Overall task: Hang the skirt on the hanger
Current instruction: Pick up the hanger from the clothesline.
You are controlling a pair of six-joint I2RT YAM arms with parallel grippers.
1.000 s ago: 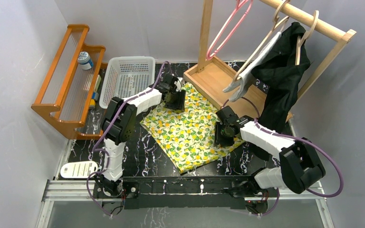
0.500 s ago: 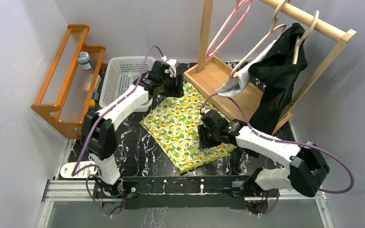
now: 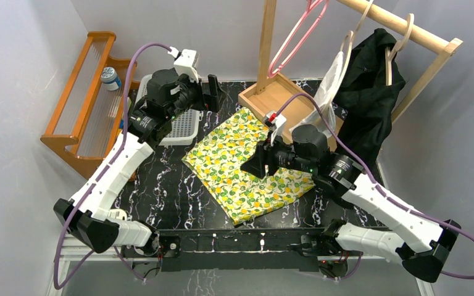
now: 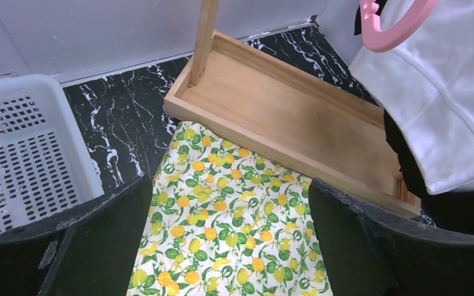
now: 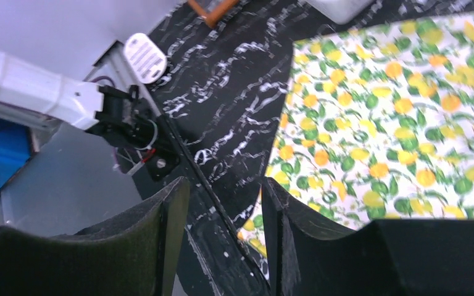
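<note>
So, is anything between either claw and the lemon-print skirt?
Nothing visible. The skirt lies flat and uncovered on the table; the left claw is open near its far corner, the right claw open above its middle.

left arm (image 3: 112, 169), right arm (image 3: 395, 209): white links, black joints | cables (image 3: 143, 46): purple | gripper fingers (image 4: 358, 246): matte black, chunky | camera mounts (image 3: 187, 61): white

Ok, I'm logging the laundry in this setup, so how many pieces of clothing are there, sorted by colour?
Lemon-print skirt, flat on the table: 1
White garment, hanging on the rail: 1
Black garment, hanging on the rail: 1
Total: 3
</note>
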